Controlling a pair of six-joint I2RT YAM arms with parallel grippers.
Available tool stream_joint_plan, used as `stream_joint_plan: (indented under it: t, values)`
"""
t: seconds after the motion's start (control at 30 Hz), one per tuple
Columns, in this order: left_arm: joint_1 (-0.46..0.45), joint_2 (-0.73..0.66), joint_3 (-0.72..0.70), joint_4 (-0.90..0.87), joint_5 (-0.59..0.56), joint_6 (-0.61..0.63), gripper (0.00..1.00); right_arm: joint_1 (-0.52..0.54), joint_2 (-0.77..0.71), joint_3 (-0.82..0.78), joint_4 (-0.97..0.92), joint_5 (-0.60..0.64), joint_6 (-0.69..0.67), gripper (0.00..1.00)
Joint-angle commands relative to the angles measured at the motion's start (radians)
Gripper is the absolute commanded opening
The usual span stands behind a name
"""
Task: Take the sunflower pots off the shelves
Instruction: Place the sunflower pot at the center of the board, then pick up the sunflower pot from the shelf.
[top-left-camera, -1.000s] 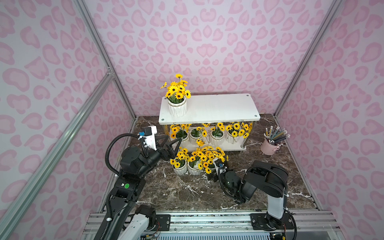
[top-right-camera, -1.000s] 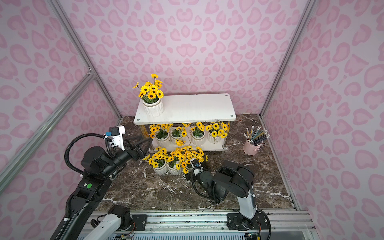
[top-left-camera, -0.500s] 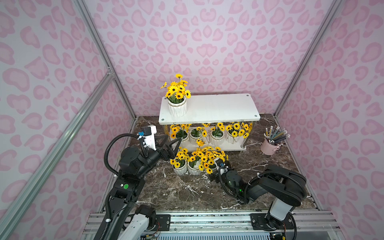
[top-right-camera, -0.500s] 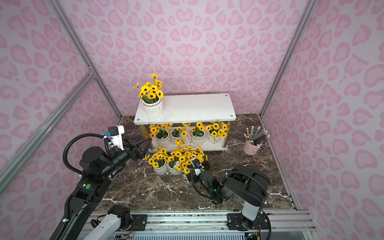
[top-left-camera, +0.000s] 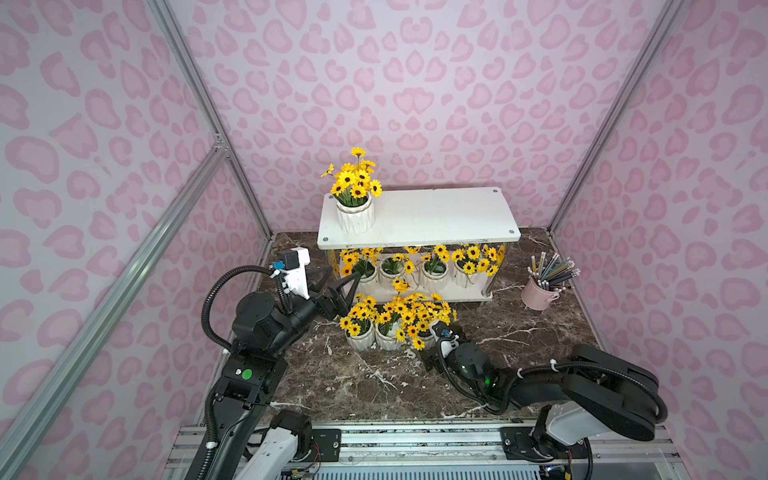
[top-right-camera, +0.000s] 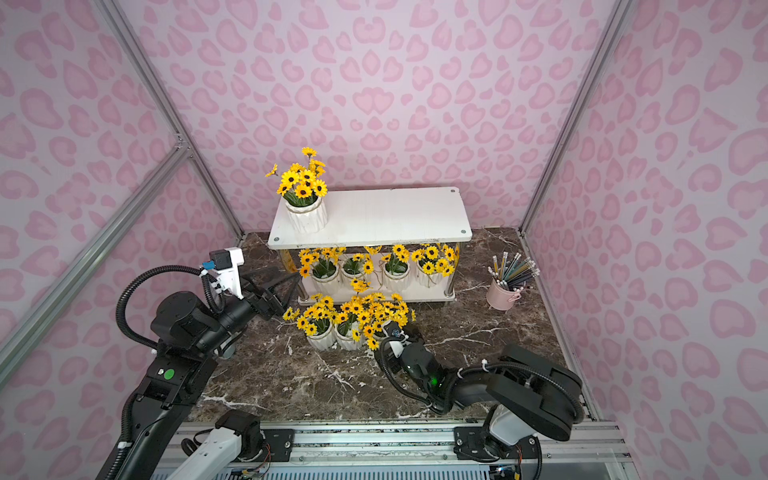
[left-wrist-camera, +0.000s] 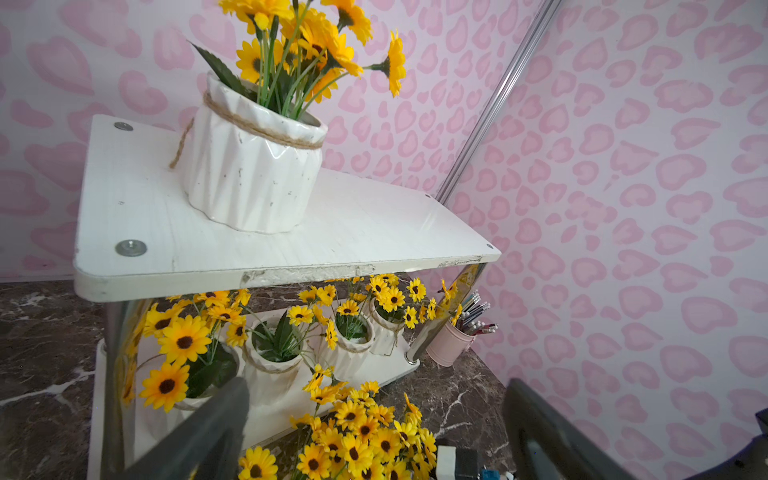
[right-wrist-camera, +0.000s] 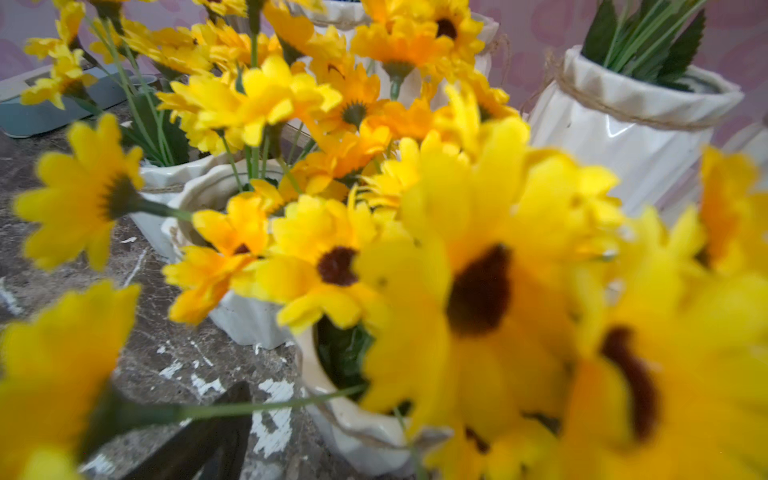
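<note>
The right gripper (top-left-camera: 426, 349) lies low over the tabletop (top-left-camera: 374, 386), jaws spread wide about the nearest sunflower pot (right-wrist-camera: 345, 428). In the right wrist view its one visible finger (right-wrist-camera: 199, 436) stands clear of that pot's wall, while blurred blossoms hide the other finger. Two more tabletop pots (top-left-camera: 360, 338) stand in a close row at this gripper's 9 o'clock. All three are in front of the shelves (top-left-camera: 436, 216), which rise at its 12 o'clock. The left gripper (top-left-camera: 338, 277) hangs above the tabletop off the shelves' left end, jaws spread and holding nothing. In a top view the leftmost lower-shelf pot (top-left-camera: 368, 277) is just beside it at 3 o'clock, with three more lower-shelf pots (top-left-camera: 434, 275) lined up beyond. The top-shelf pot (top-left-camera: 354, 214) stands upright at the left gripper's 12 o'clock, higher up, near the board's left end. A pink bucket (top-left-camera: 538, 296) of pencils stands on the tabletop at 3 o'clock of the shelves, apart from them
</note>
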Motion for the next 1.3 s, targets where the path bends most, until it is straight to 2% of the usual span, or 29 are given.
stream_joint_plan:
  t: [0.0,0.27,0.5,0.8,0.9,1.27]
  values:
    - [0.000,0.012,0.047,-0.035,-0.051,0.059,0.97,0.012,-0.104,-0.007,-0.151,-0.006,0.006,0.99]
    - [0.000,0.116,0.169,-0.081,-0.156,0.146,0.97,0.021,-0.374,0.013,-0.430,0.003,0.068,0.99]
    - [0.000,0.264,0.323,-0.131,-0.254,0.229,0.98,0.022,-0.544,0.047,-0.512,0.027,0.045,0.99]
    - [-0.077,0.414,0.454,-0.122,-0.373,0.322,0.97,0.001,-0.639,0.153,-0.545,0.050,0.036,0.99]
    - [-0.083,0.437,0.454,-0.103,-0.403,0.320,0.97,-0.009,-0.666,0.167,-0.547,0.029,0.030,0.99]
    - [-0.090,0.516,0.461,-0.014,-0.392,0.323,0.97,-0.051,-0.702,0.171,-0.525,0.000,0.017,0.99]
